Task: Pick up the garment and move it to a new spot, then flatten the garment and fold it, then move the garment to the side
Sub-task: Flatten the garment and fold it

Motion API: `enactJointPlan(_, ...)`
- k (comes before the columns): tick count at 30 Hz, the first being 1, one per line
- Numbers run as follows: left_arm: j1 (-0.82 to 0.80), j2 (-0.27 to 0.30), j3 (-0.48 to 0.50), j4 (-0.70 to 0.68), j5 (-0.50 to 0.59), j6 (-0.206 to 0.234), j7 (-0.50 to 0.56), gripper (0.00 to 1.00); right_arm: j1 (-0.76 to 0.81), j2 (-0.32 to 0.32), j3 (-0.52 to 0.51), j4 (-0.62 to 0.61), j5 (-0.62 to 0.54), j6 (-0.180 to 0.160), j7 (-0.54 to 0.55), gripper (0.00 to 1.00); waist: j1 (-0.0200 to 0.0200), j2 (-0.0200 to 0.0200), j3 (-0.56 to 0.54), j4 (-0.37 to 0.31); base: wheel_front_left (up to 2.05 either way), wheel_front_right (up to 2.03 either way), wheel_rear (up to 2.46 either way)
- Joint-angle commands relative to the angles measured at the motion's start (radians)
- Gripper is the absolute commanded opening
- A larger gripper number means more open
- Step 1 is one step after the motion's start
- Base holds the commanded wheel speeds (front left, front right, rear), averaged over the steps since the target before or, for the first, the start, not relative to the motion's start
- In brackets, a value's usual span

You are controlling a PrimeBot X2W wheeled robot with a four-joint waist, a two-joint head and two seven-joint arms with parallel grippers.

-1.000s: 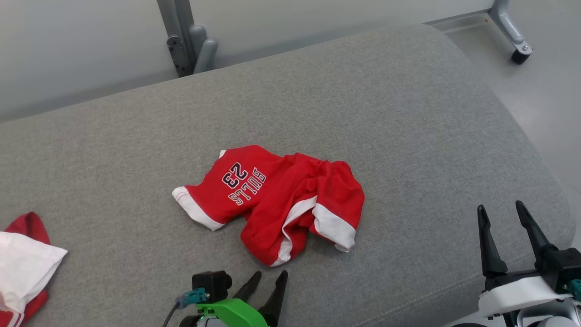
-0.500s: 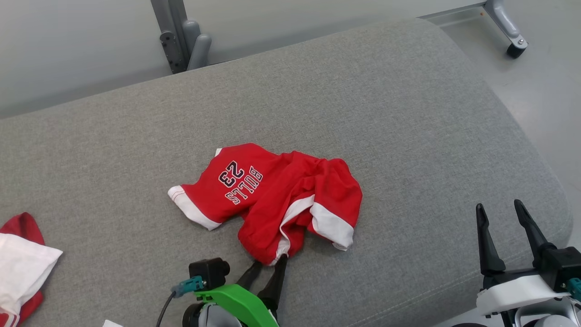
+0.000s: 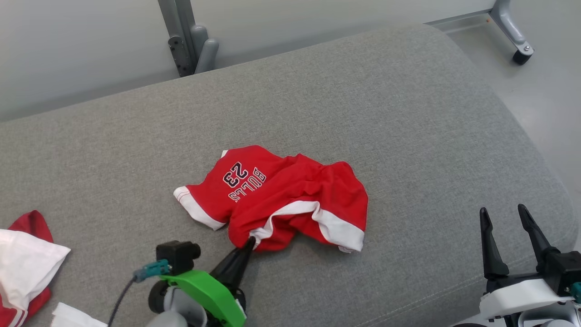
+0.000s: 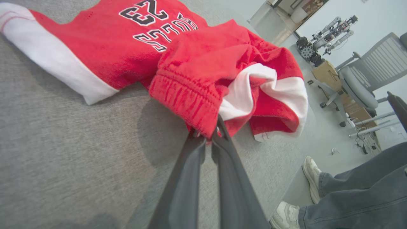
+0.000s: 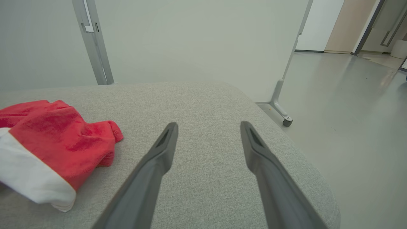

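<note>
Item: red garment (image 3: 290,195) with white trim (lettered "BULLS 23"), crumpled on the grey cushion (image 3: 408,113). Its elastic waistband corner was pinched at the tips of the left gripper (image 4: 210,136), whose jaws were closed on the fabric. The rest lay ahead of those fingers. Right gripper (image 3: 501,209): jaws spread wide, holding nothing, the garment well off to its left. A second red-and-white cloth (image 3: 22,263) lay left of the left gripper.
</note>
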Motion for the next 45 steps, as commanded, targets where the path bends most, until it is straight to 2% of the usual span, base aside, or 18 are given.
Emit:
enactJointPlan(1,0.011,0.061,0.011,-0.06,-0.007,-0.001,0.03,0.0,0.018,0.0,-0.007,-0.002,0.007,0.0,-0.006,1.0,0.0,0.0,-0.004,0.008,0.0,0.0,0.0)
enactJointPlan(9,0.084,0.353,-0.012,-0.351,0.046,0.071,0.252,0.0,0.032,0.002,-0.008,0.008,0.004,0.0,-0.006,1.0,0.0,0.0,-0.009,0.041,0.0,0.0,0.0)
enactJointPlan(12,0.109,0.416,-0.027,-0.393,0.074,0.106,0.296,0.0,0.027,0.003,-0.004,0.012,0.003,0.0,-0.006,1.0,0.0,0.0,-0.009,0.048,0.0,0.0,0.0)
enactJointPlan(15,0.133,0.455,-0.017,-0.407,0.105,0.155,0.29,0.0,0.026,0.002,0.0,0.012,0.003,0.0,-0.006,1.0,0.0,0.0,-0.01,0.052,0.0,0.0,0.0)
enactJointPlan(19,0.147,0.454,-0.013,-0.411,0.12,0.189,0.275,0.02,0.028,0.0,0.002,0.014,0.005,0.0,-0.006,1.0,0.0,0.0,-0.005,0.059,0.0,0.0,0.0)
enactJointPlan(20,0.151,0.447,-0.017,-0.411,0.123,0.196,0.272,0.06,0.029,0.0,0.003,0.017,0.005,0.0,-0.006,1.0,0.0,0.0,-0.003,0.061,0.0,0.0,0.0)
enactJointPlan(21,0.152,0.437,-0.02,-0.41,0.124,0.203,0.266,0.16,0.029,0.0,0.003,0.019,0.006,0.0,-0.006,1.0,0.0,0.0,-0.001,0.063,0.0,0.0,0.0)
enactJointPlan(22,0.151,0.428,-0.023,-0.41,0.131,0.209,0.26,0.35,0.028,0.001,0.004,0.02,0.007,0.0,-0.006,1.0,0.0,0.0,0.002,0.065,0.0,0.0,0.0)
enactJointPlan(23,0.15,0.415,-0.024,-0.409,0.133,0.213,0.252,0.5,0.027,0.002,0.003,0.02,0.008,0.0,-0.006,1.0,0.0,0.0,0.005,0.067,0.0,0.0,0.0)
enactJointPlan(24,0.152,0.403,-0.027,-0.405,0.134,0.221,0.245,0.87,0.026,0.003,0.003,0.02,0.009,0.0,-0.006,1.0,0.0,0.0,0.006,0.069,0.0,0.0,0.0)
enactJointPlan(25,0.155,0.397,-0.029,-0.4,0.138,0.228,0.242,1.0,0.026,0.004,0.002,0.02,0.009,0.0,-0.006,1.0,0.0,0.0,0.008,0.071,0.0,0.0,0.0)
enactJointPlan(30,0.174,0.394,-0.022,-0.386,0.155,0.292,0.243,1.0,0.031,-0.001,-0.005,0.013,0.011,0.0,-0.006,1.0,0.0,0.0,0.014,0.076,0.0,0.0,0.0)
enactJointPlan(34,0.205,0.415,-0.003,-0.414,0.15,0.382,0.281,1.0,0.045,-0.005,-0.017,0.005,0.009,0.0,-0.006,1.0,0.0,0.0,0.016,0.082,0.0,0.0,0.0)
enactJointPlan(37,0.233,0.439,0.021,-0.455,0.151,0.467,0.306,1.0,0.048,-0.004,-0.023,-0.001,0.007,0.0,-0.006,1.0,0.0,0.0,0.017,0.082,0.0,0.0,0.0)
enactJointPlan(41,0.235,0.443,0.059,-0.559,0.178,0.562,0.287,1.0,0.061,0.001,-0.027,-0.008,0.005,0.0,-0.006,1.0,0.0,0.0,0.02,0.081,0.0,0.0,0.0)
enactJointPlan(43,0.21,0.45,0.054,-0.618,0.204,0.577,0.285,1.0,0.06,0.002,-0.027,-0.008,0.004,0.0,-0.006,1.0,0.0,0.0,0.022,0.079,0.0,0.0,0.0)
enactJointPlan(45,0.139,0.438,0.012,-0.693,0.255,0.556,0.322,1.0,0.048,0.003,-0.023,-0.004,0.005,0.0,-0.006,1.0,0.0,0.0,0.028,0.074,0.0,0.0,0.0)
